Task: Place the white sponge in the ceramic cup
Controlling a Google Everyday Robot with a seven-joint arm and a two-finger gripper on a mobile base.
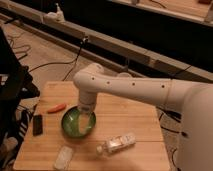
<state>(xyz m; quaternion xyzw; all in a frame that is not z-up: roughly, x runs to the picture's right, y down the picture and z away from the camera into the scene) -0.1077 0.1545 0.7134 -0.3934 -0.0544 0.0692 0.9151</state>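
Note:
The white sponge (64,156) lies flat near the front left edge of the wooden table (130,112), apart from everything else. A small white ceramic cup (124,76) shows at the table's back edge, partly hidden behind my white arm. My gripper (85,119) hangs from the arm and points down over the green round bowl (75,125), at its right side. It is well away from both the sponge and the cup.
A clear plastic bottle (116,144) lies on its side at the front, right of the sponge. An orange-red object (56,107) and a black flat object (37,125) lie at the table's left. Cables run on the floor behind.

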